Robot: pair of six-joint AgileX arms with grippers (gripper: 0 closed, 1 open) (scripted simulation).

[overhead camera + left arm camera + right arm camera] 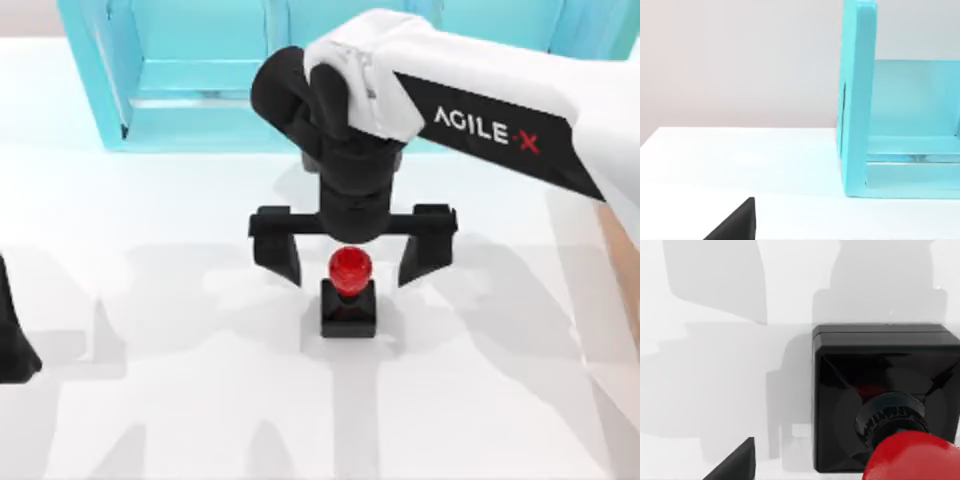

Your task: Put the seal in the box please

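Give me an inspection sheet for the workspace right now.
Surface: white table, shadowed near the middle.
Job's things: seal upright on the table, red knob up; a tan strip at the top view's right edge may be the box.
Clutter: nothing seen.
Grippers: right gripper open, fingers either side of the seal's knob; left gripper parked at the table's left edge.
Cables: nothing seen.
Surroundings: turquoise shelf at the back.
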